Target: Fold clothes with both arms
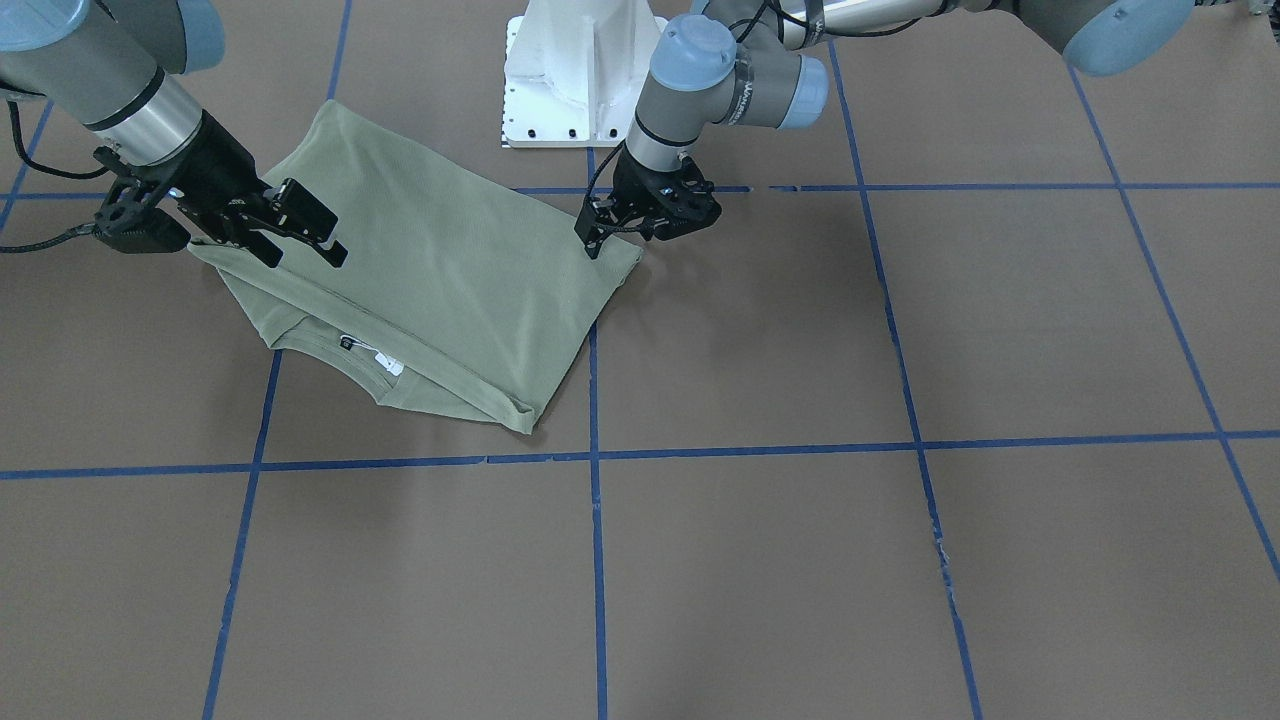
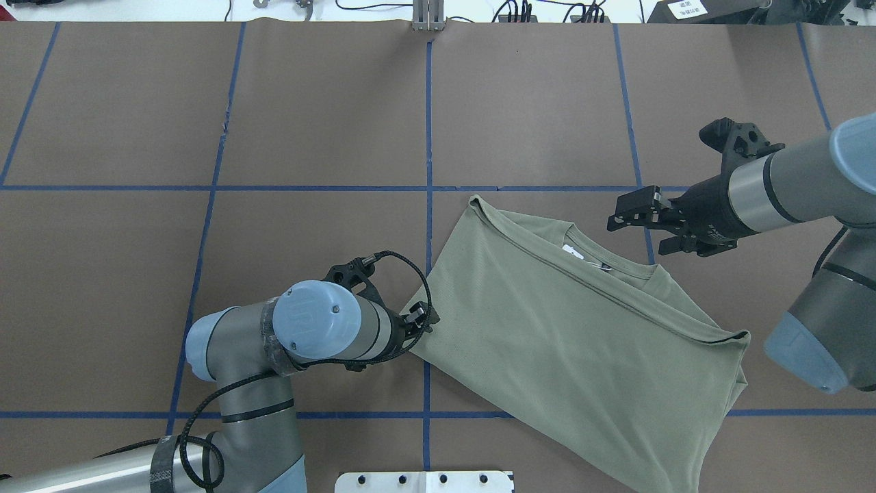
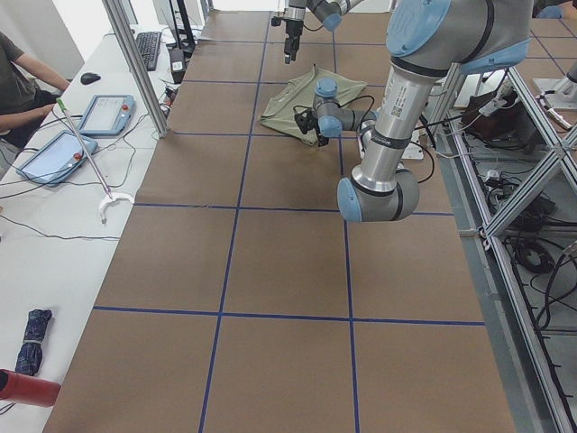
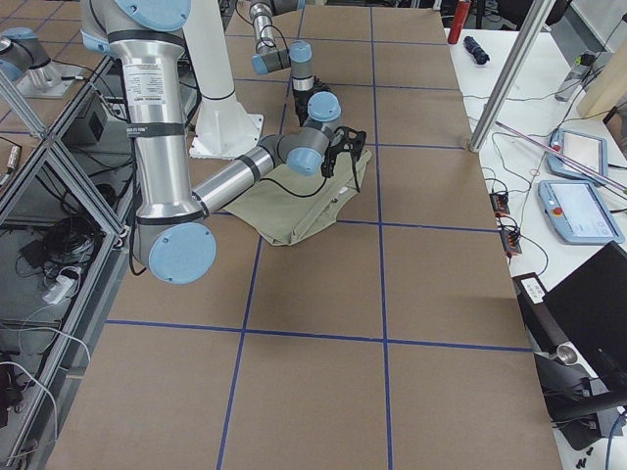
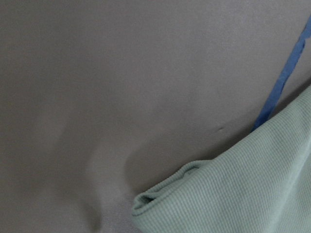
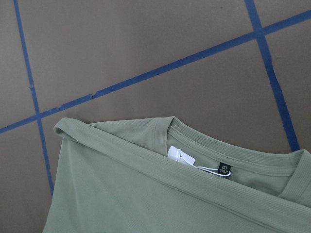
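Brown table, blue tape grid: folded shirt.

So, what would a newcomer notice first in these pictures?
The green shirt, folded and lying askew on the brown table with its blue tape lines, draws the eye first. The right gripper is at one end of it with open fingers, and the left gripper is at the opposite corner. A white tag shows at the neck.
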`<state>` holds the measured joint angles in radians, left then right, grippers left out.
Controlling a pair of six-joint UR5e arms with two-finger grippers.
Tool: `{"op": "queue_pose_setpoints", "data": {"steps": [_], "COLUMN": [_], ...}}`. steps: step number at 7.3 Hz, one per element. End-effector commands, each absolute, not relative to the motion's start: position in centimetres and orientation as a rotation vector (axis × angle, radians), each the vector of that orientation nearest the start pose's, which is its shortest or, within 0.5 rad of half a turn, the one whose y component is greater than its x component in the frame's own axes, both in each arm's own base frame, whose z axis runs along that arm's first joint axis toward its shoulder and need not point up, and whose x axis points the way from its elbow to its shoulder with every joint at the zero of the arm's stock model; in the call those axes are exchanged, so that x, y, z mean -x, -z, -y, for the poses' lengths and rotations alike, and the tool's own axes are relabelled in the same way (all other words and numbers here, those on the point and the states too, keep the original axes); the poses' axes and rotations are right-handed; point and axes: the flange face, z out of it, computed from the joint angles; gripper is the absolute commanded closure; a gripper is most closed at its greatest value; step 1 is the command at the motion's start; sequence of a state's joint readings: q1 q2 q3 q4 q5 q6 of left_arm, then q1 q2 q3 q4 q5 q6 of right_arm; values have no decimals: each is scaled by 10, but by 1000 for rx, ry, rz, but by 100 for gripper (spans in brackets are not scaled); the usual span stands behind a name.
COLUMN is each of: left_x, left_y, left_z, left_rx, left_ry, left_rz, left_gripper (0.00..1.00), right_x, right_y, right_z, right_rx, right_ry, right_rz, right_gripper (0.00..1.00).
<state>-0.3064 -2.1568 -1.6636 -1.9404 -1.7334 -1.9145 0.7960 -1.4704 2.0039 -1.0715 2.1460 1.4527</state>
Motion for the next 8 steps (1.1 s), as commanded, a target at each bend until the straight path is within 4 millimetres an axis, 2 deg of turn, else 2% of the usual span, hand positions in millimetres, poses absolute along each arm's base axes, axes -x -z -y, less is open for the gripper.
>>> {"op": "queue_pose_setpoints", "data": {"steps": [1,2,3,4,6,8], "left_x": [-610,-610,-610,-611,-607,-578], "left_y": [-229,-227,-225,-225,-224,-223], "left_z": [315,315,315,316,320,370], "left_rx": [168,167,164,161,154,112], "left_ry": [501,499,497,491,496,564], "left_rz": [-1062,-1064,-1069,-1067,-1068,-1075], "left_gripper": [37,67,90,100,100,100], "right_x": [296,296,296,296,298,298], "right_y": [-342,-342,-344,-345,-348,-347], "right_z": [414,414,414,415,415,415], "right_rx": [27,26,27,29,33,31], "right_ry": [-306,-305,-307,-308,-309,-309], "right_rz": [1132,1133,1131,1128,1123,1124], "right_gripper": [0,0,0,0,0,0]}}
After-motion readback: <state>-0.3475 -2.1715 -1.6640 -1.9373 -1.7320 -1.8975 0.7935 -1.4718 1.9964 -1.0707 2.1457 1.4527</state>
